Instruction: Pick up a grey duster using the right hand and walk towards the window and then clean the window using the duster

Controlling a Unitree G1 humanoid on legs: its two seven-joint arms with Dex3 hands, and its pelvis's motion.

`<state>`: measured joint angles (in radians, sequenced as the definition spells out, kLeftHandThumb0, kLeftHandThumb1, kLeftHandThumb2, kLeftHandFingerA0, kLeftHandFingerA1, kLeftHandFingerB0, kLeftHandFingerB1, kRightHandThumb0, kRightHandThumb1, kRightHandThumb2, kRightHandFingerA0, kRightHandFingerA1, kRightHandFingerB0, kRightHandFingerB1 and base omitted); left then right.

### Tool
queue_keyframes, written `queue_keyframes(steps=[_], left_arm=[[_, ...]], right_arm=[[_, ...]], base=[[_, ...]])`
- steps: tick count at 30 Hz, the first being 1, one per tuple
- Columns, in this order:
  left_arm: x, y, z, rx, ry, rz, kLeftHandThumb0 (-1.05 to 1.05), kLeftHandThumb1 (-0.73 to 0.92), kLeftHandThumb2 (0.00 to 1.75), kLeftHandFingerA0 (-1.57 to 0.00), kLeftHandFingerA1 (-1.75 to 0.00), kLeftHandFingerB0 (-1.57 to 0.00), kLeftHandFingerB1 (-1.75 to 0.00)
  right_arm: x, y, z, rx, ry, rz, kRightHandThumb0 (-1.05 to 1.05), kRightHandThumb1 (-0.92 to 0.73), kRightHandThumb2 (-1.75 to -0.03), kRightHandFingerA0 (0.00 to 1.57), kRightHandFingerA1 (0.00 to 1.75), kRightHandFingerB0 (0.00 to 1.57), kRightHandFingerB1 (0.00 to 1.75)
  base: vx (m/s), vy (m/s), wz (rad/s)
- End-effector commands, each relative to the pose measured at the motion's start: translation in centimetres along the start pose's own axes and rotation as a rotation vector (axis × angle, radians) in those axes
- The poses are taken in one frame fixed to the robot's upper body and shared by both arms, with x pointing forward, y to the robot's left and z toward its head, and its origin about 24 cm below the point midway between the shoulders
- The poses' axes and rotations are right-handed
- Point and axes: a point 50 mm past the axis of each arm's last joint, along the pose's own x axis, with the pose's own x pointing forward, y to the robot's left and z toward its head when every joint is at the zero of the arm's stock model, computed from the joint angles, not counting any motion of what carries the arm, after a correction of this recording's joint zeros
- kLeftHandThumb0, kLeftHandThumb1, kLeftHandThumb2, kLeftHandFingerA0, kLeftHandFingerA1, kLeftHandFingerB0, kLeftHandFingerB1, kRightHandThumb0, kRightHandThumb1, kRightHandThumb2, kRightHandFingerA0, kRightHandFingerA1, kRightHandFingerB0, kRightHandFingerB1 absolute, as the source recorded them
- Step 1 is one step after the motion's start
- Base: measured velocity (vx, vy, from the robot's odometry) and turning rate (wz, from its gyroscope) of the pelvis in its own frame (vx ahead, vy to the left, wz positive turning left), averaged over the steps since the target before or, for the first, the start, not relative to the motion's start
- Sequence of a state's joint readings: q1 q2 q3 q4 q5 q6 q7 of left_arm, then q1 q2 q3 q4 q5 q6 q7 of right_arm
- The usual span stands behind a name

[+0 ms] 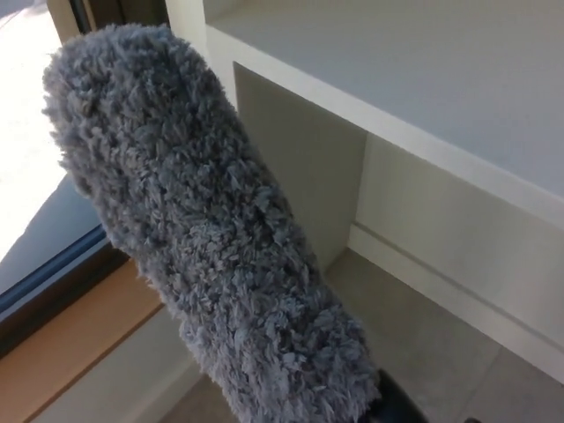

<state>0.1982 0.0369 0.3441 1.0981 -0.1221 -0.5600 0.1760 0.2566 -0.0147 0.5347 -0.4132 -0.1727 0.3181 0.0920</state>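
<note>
The grey duster (pixel 203 238) fills the middle of the head view. Its fluffy head rises from the bottom edge and leans up to the left, with its tip near the window glass (pixel 35 132) at the far left. Whether the tip touches the glass I cannot tell. Only a black sliver of my right hand (pixel 398 411) shows at the duster's base, shut on its hidden handle. My left hand is out of sight.
A dark window frame (pixel 53 304) and a wooden sill (pixel 79 348) run along the lower left. A white built-in shelf (pixel 423 106) with an open recess (pixel 308 167) stands to the right. Grey floor (pixel 423 335) lies below it.
</note>
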Motion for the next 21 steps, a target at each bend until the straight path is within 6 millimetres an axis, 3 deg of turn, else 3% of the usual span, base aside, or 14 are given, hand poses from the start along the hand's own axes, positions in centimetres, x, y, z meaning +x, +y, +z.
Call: queue_keyframes(steps=[1, 3, 4, 7, 8, 14, 15, 16, 17, 19, 20, 21], left_arm=[[0.4, 0.6, 0.4, 0.011, -0.019, 0.007, -0.09, 0.58, 0.95, -1.07, -1.27, -0.93, -1.10], [0.4, 0.6, 0.4, 0.006, -0.019, 0.004, -0.09, 0.58, 0.97, -1.06, -1.28, -0.93, -1.11], [0.3, 0.4, 0.5, 0.002, -0.020, 0.006, -0.08, 0.56, 0.99, -1.08, -1.30, -0.95, -1.12], [0.2, 0.5, 0.4, 0.011, -0.019, 0.005, -0.07, 0.57, 1.00, -1.06, -1.32, -0.93, -1.14], [0.2, 0.4, 0.3, 0.015, -0.018, 0.007, -0.08, 0.57, 1.00, -1.06, -1.31, -0.93, -1.14], [0.2, 0.7, 0.1, 0.022, -0.004, 0.009, -0.09, 0.57, 0.99, -1.06, -1.28, -0.94, -1.11], [0.2, 0.7, 0.1, 0.031, -0.009, 0.009, -0.09, 0.57, 0.99, -1.06, -1.28, -0.94, -1.11], [0.2, 0.7, 0.1, 0.021, -0.008, 0.007, -0.09, 0.56, 0.99, -1.08, -1.28, -0.95, -1.12], [0.2, 0.7, 0.2, 0.018, -0.007, 0.011, -0.09, 0.59, 0.96, -1.08, -1.28, -0.95, -1.12], [0.2, 0.7, 0.1, 0.025, -0.003, 0.017, -0.10, 0.59, 0.94, -1.07, -1.28, -0.94, -1.11], [0.1, 0.8, 0.1, 0.020, -0.005, 0.016, -0.08, 0.57, 0.99, -1.06, -1.29, -0.94, -1.11], [0.1, 0.8, 0.0, 0.020, -0.004, 0.017, -0.09, 0.58, 0.97, -1.07, -1.29, -0.94, -1.11]], right_arm=[[0.5, -0.5, 0.3, -0.073, -0.030, -0.002, -0.25, -0.42, -1.28, 1.07, 1.75, 0.94, 1.64], [0.7, -0.7, 0.4, -0.096, -0.038, 0.002, -0.25, -0.40, -1.32, 1.06, 1.75, 0.94, 1.64], [1.3, -1.2, 0.8, -0.151, -0.035, 0.016, -0.29, -0.49, -1.16, 1.08, 1.75, 0.97, 1.61], [1.9, -1.9, 1.1, -0.170, -0.022, 0.018, -0.27, -0.45, -1.23, 1.05, 1.75, 0.92, 1.67], [2.2, -2.3, 1.1, -0.178, -0.020, 0.014, -0.31, -0.45, -1.18, 1.30, 1.44, 1.17, 1.36], [4.0, -4.0, 1.7, -0.225, 0.020, -0.008, -0.33, -0.46, -1.13, 1.29, 1.43, 1.17, 1.35], [4.2, -4.2, 1.8, -0.235, 0.026, -0.008, -0.33, -0.46, -1.13, 1.29, 1.43, 1.17, 1.35], [4.4, -4.3, 1.7, -0.256, 0.023, -0.010, -0.29, -0.48, -1.14, 1.09, 1.75, 0.89, 1.68], [4.6, -4.4, 1.6, -0.244, 0.040, -0.009, -0.32, -0.44, -1.17, 1.32, 1.46, 1.18, 1.37], [4.8, -4.2, 1.3, -0.229, 0.046, 0.001, -0.30, -0.43, -1.19, 1.32, 1.46, 1.18, 1.37], [4.8, -4.1, 1.3, -0.221, 0.052, 0.006, -0.23, -0.38, -1.34, 1.08, 1.75, 0.91, 1.65], [4.8, -4.0, 1.3, -0.207, 0.056, 0.012, -0.23, -0.40, -1.32, 1.06, 1.75, 0.91, 1.64]], base=[[-0.09, -0.029, 0.18], [-0.10, 0.047, 0.28], [-0.09, 0.091, 0.37], [-0.06, 0.162, 0.36], [-0.04, 0.320, 0.55], [-0.03, 0.236, 0.28], [0.00, 0.095, 0.29], [0.01, 0.093, 0.28], [0.00, 0.064, 0.36], [0.01, -0.027, 0.40], [0.01, -0.045, 0.40], [0.00, -0.083, 0.33]])
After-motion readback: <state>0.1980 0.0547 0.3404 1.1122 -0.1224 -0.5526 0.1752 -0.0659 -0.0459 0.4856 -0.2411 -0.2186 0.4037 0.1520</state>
